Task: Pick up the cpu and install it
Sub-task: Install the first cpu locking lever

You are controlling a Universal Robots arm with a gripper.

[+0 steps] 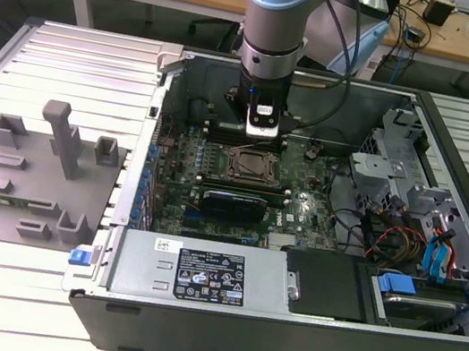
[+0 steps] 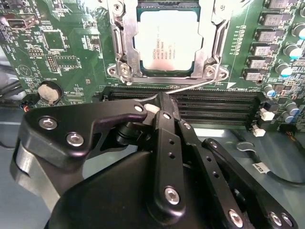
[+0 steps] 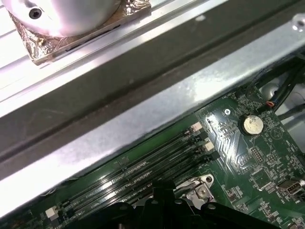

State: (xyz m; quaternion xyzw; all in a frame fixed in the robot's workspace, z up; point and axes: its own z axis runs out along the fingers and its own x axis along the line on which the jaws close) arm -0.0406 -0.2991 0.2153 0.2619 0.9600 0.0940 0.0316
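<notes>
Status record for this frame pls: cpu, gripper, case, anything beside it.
cpu: silvery-topped chip, lying flat inside the metal socket frame
gripper: above the memory slots, next to the socket frame, clear of the cpu
case: computer case open, motherboard exposed, arm reaching in from above
beside case: grey fixture plate, on the exterior view's left

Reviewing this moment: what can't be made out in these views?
Socket frame, exterior view: too small to tell what lies inside.
Cpu, second wrist view: whether it is clamped is unclear; the frame's far end is cut off.
Memory slots, second wrist view: partly hidden behind the gripper.
</notes>
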